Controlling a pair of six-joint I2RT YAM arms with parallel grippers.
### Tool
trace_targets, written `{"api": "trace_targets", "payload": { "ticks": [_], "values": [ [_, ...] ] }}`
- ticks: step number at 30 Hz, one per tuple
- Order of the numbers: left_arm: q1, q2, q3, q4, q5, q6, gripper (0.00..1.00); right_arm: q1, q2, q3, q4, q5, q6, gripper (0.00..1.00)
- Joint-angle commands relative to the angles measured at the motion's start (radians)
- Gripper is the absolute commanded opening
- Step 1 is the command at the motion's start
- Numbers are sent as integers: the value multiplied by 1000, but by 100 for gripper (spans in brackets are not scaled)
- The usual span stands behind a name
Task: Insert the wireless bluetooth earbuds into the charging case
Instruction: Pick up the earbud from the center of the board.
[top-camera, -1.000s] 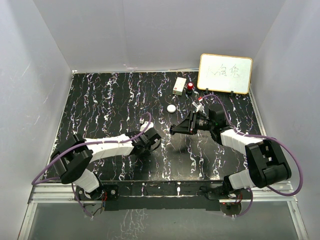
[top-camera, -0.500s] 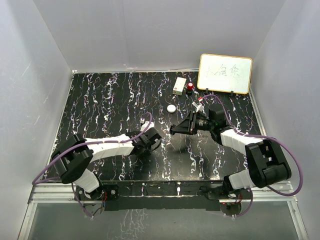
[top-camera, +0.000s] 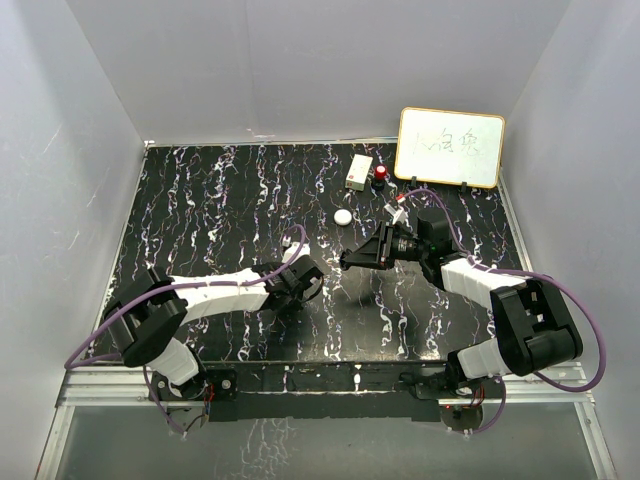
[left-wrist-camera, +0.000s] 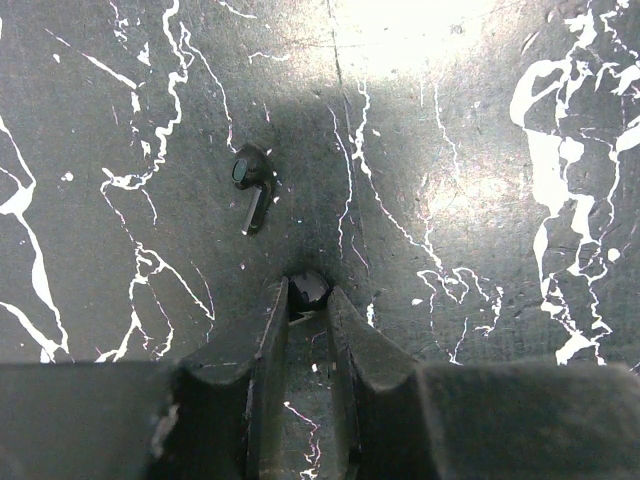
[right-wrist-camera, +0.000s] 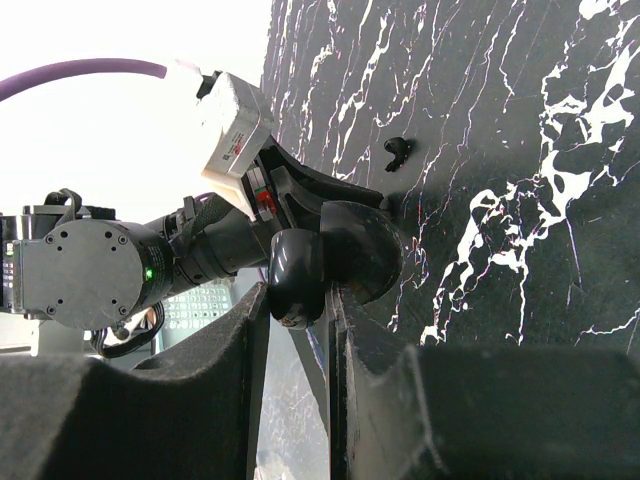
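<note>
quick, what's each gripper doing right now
Left gripper: shut on a tiny black stemmed earbud.
Right gripper: shut on the open black round charging case.

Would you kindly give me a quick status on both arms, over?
Left fingers shut on one earbud. Right fingers hold open case. Second earbud loose on table.

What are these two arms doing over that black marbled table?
The left gripper is pinching one tiny black earbud down on the table, and a second earbud lies loose just beyond it. The right gripper holds the black charging case, which looks open, nearby. Neither earbud is in the case yet.
</note>
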Motion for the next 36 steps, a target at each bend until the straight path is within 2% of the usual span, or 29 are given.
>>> {"api": "trace_targets", "payload": {
  "ticks": [1, 8, 16, 24, 30, 36],
  "values": [
    [-3, -22, 17, -54, 12, 15, 2, -3, -10, 3, 25, -2, -13, 0],
    [-3, -186, 104, -21, 60, 87, 0, -3, -7, 8, 29, -2, -13, 0],
    [43, -352, 93, 187, 211, 176, 0, -7, -16, 19, 30, -5, -13, 0],
    [236, -455, -1, 428, 505, 135, 0, -25, -30, 30, 32, -15, -10, 0],
    [319, -443, -37, 553, 715, 129, 0, -46, -35, 31, 32, -32, -9, 0],
    [402, -421, -92, 735, 888, 52, 0, -59, -42, 31, 33, -44, -7, 0]
  ]
}}
